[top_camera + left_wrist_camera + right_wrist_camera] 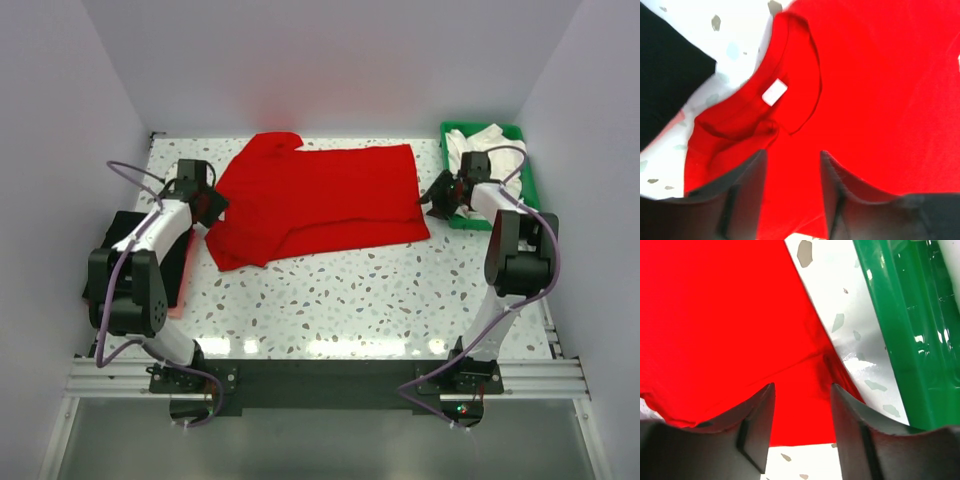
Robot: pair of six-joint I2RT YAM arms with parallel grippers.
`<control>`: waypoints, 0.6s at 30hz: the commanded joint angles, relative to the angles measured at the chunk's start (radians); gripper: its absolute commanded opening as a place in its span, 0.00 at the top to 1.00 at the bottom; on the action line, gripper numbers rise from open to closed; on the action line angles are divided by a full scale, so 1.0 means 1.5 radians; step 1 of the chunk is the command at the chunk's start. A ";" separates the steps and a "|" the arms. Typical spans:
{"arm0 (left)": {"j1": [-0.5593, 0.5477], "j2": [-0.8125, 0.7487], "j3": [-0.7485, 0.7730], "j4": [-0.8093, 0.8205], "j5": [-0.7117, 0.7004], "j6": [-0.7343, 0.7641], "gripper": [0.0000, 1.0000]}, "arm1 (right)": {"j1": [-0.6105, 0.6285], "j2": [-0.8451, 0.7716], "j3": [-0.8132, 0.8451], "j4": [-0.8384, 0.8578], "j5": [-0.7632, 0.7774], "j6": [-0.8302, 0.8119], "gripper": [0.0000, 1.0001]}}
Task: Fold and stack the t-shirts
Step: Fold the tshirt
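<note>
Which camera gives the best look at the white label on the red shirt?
The left wrist view: the white label sits large and unobstructed inside the collar of the red shirt. The top external view shows the whole shirt, the label too small to make out; the right wrist view shows only a plain red edge.

Nothing written can be read here: no words, numbers or brand marks. The only label is a small white tag [774,93] inside the neckband of the red t-shirt [880,90], at the shirt's left end on the counter [350,290]. The left wrist view shows it as a plain, slightly blurred white patch with no letters to make out. The white t-shirts [478,140] in the green tray [528,172] at the far right show no legible print from above.
</note>
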 commanded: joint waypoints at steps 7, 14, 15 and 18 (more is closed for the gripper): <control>0.023 -0.132 -0.044 -0.004 -0.012 0.006 0.34 | 0.025 -0.155 -0.073 -0.002 0.054 -0.041 0.45; 0.019 -0.264 -0.204 -0.019 -0.027 -0.035 0.34 | 0.031 -0.271 -0.246 0.032 0.124 -0.044 0.49; 0.016 -0.277 -0.219 -0.018 -0.026 -0.037 0.34 | 0.031 -0.277 -0.259 0.039 0.131 -0.044 0.49; 0.009 -0.312 -0.262 -0.018 -0.021 -0.040 0.36 | 0.032 -0.274 -0.278 0.045 0.135 -0.046 0.50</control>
